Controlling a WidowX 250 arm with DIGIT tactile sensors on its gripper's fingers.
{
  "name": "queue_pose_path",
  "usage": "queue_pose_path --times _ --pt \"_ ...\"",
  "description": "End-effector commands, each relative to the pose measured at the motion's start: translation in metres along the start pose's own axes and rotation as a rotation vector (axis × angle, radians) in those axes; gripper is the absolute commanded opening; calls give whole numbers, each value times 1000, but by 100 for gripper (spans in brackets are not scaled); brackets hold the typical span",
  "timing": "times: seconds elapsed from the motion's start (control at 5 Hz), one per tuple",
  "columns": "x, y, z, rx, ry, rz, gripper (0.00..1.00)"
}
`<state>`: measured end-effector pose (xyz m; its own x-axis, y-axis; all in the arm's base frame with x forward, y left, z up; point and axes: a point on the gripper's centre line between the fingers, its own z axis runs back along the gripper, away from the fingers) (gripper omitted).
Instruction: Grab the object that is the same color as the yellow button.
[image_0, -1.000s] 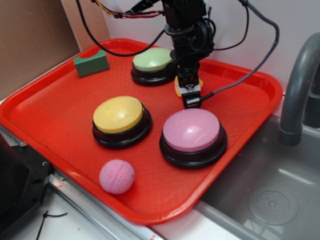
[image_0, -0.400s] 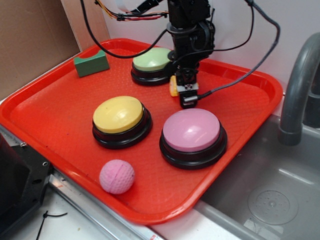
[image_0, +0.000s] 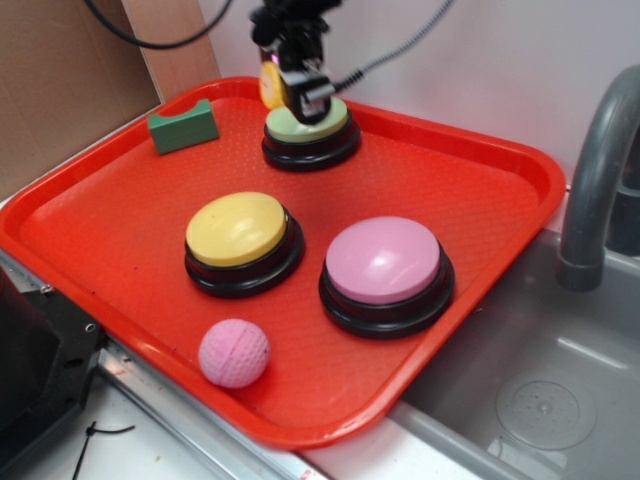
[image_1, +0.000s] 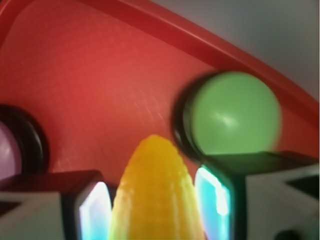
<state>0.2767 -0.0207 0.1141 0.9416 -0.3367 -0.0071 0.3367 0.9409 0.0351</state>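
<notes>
With the gripper (image_0: 290, 82) clamped on the toy corn cob (image_1: 156, 192) above the green-topped button (image_0: 308, 121), maintain firm jaw pressure, since the tapered, ribbed cob may slip.

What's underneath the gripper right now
The gripper, shut on the small yellow ribbed toy corn cob, hangs over the green dome button and red plastic tray. It hides part of the button's top.
</notes>
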Motion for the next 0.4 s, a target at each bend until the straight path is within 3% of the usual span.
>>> queue_pose_path --times 0.0,0.2 --pt "-48 28 56 63 -50 342 0" --pt "-59 33 60 54 -56 393 0"
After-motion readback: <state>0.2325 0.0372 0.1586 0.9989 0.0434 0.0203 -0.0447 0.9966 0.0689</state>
